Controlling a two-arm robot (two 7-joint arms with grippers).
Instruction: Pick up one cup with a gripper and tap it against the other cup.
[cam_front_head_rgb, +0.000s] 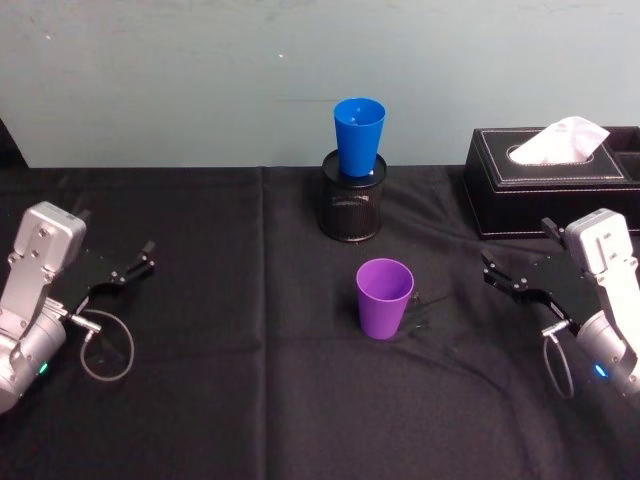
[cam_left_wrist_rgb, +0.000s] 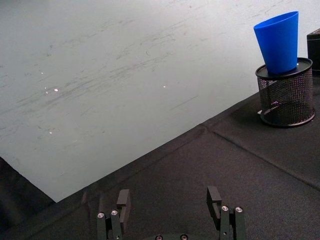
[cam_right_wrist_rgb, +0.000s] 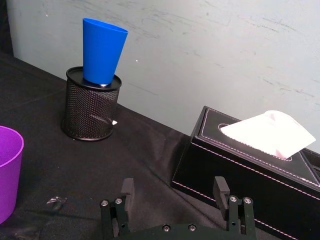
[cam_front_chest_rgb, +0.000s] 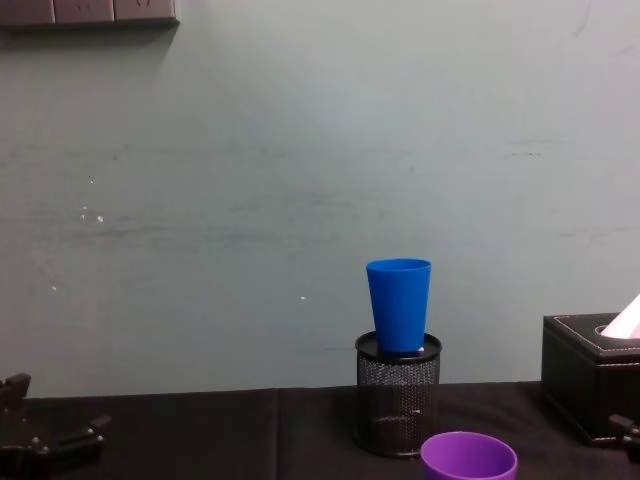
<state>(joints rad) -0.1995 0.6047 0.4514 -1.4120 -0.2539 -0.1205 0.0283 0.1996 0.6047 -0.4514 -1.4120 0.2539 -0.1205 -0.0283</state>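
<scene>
Before the mesh pen holder (cam_front_head_rgb: 350, 210), the purple cup (cam_front_head_rgb: 384, 300) stands upright; the blue cup (cam_front_head_rgb: 358, 135) sits atop the holder. Right of it my right end effector (cam_right_wrist_rgb: 173, 187) is open; left, my left end effector (cam_left_wrist_rgb: 168, 195) idles open. Light, probably slick plastic: I'd pinch its wall below the rim.

One purple cup (cam_front_head_rgb: 384, 297), one blue cup (cam_front_head_rgb: 359, 135), one holder (cam_front_head_rgb: 350, 210), one tissue box (cam_front_head_rgb: 560, 190).
</scene>
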